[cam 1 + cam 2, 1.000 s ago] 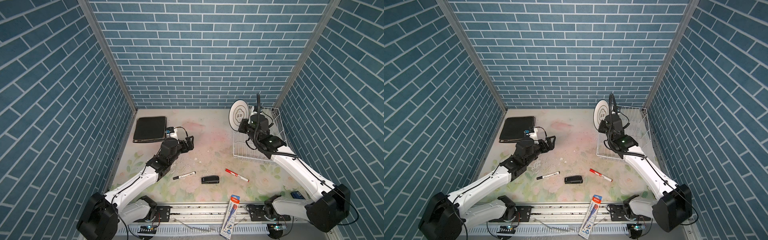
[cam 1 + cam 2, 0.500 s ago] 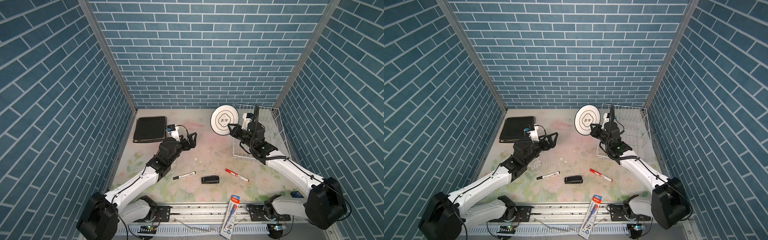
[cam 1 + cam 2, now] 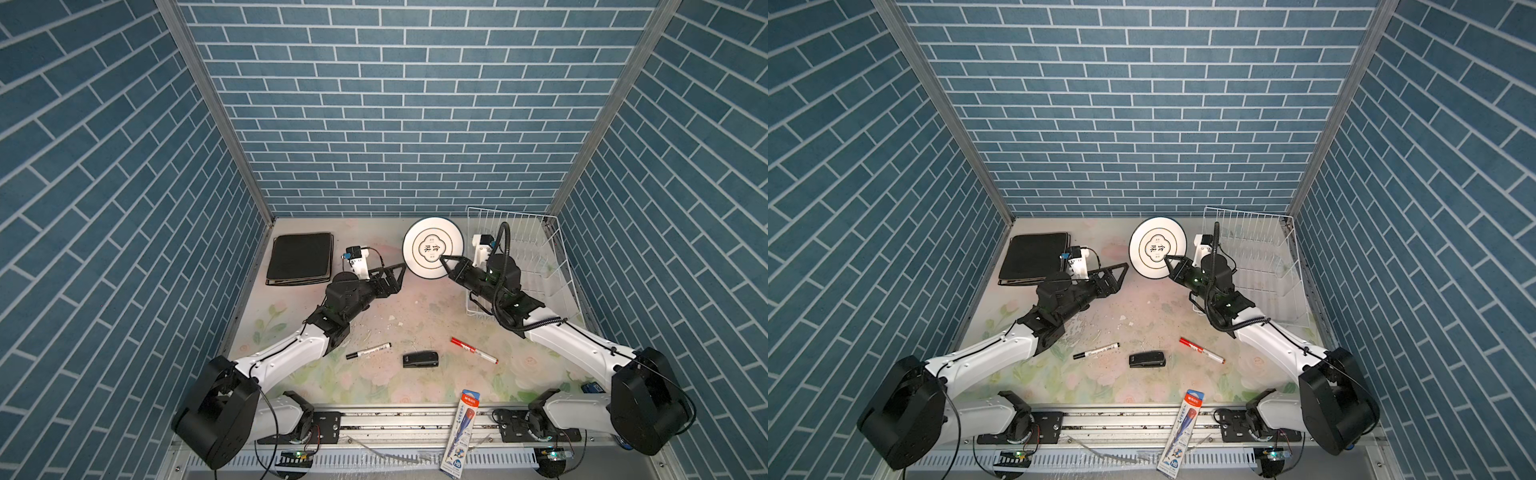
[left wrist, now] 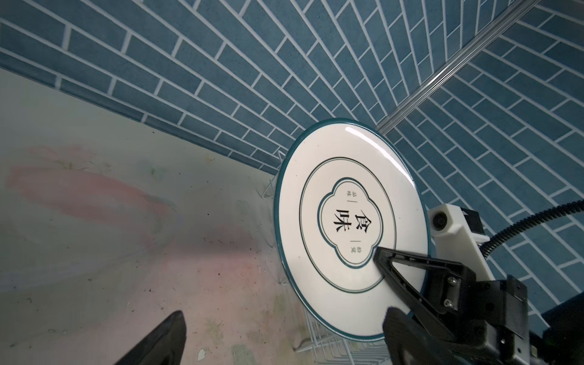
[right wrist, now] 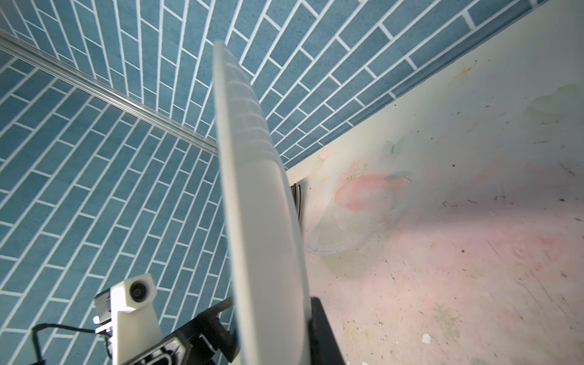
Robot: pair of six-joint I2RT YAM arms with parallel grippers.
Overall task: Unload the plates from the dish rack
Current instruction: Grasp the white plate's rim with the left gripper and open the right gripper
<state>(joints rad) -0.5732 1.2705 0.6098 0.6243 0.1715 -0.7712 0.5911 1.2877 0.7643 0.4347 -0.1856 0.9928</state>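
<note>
Standing on edge above the table (image 3: 415, 299), the round white plate (image 3: 433, 247) is pinched at its lower right rim by the right gripper (image 3: 444, 262), whose jaws are pressed against the plate's two faces. The plate is seen in both top views just left of the dish rack (image 3: 536, 266), near the middle of the frame and clear of the rack's wires; its face with the dark centre mark is turned toward the camera. In the left wrist view the same plate (image 4: 347, 227) fills the right-centre of the frame, with one black finger of the right gripper (image 4: 379, 252) laid across its lower face. In the right wrist view the plate (image 5: 262, 202) is shown edge-on up the middle of the frame.

The left gripper (image 3: 392, 276) is held just left of the plate, apart from it, with its jaws spread wide and nothing between them.

A stack of square plates (image 3: 300, 257), black on top, is laid flat in the upper left part of the table. No plates can be made out in the rack at the right. Lower in the frame, a black marker (image 3: 369, 350), a small black device (image 3: 420, 359) and a red marker (image 3: 473, 350) lie on the table, and a pencil packet (image 3: 460, 428) rests on the front rail.
</note>
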